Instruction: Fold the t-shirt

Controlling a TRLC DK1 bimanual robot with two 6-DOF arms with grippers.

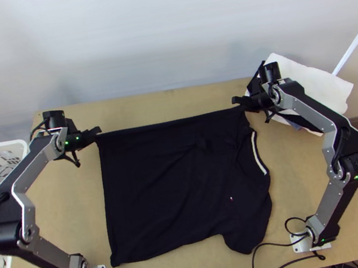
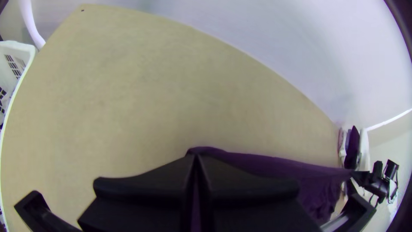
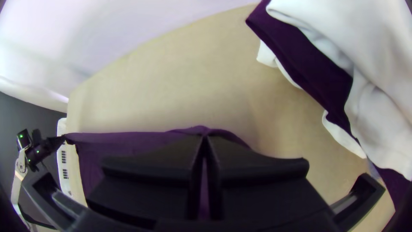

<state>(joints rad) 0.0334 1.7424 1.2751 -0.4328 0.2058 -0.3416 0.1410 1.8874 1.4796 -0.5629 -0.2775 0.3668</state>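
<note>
In the top view the black t-shirt (image 1: 171, 189) lies with its far edge stretched straight between both grippers; its white-trimmed collar faces right and a sleeve points to the near right. My left gripper (image 1: 97, 130) holds the far left corner, and my right gripper (image 1: 236, 101) holds the far edge near the shoulder. The left wrist view has the left gripper (image 2: 196, 159) shut on the cloth, which looks purple there. Likewise, the right gripper (image 3: 205, 139) is shut on the shirt's edge in the right wrist view. A few creases cross the shirt's upper middle.
A pile of white and dark cloths (image 1: 306, 81) sits at the table's far right corner, close beside the right gripper. At the left edge stands a white basket (image 1: 17, 146) with cloth in it. Cables (image 1: 287, 265) run along the near edge of the wooden table (image 1: 200, 266).
</note>
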